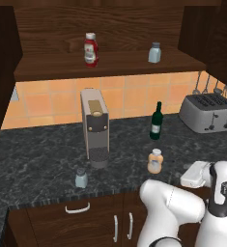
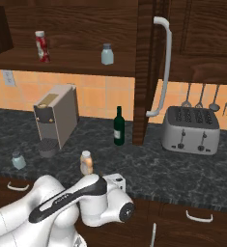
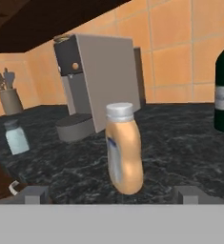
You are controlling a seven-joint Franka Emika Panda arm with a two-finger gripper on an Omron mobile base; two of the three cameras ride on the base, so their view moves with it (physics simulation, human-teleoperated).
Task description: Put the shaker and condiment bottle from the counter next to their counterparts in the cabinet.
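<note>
The robot's fingers (image 3: 111,194) stand wide apart, level with the orange-tan condiment bottle (image 3: 124,147) upright on the black table (image 3: 180,152). Closing off-centre could topple it toward the coffee machine (image 3: 96,81).

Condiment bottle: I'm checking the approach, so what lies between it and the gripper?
Nothing: in the hand view only bare counter separates the open gripper from the upright condiment bottle.
</note>
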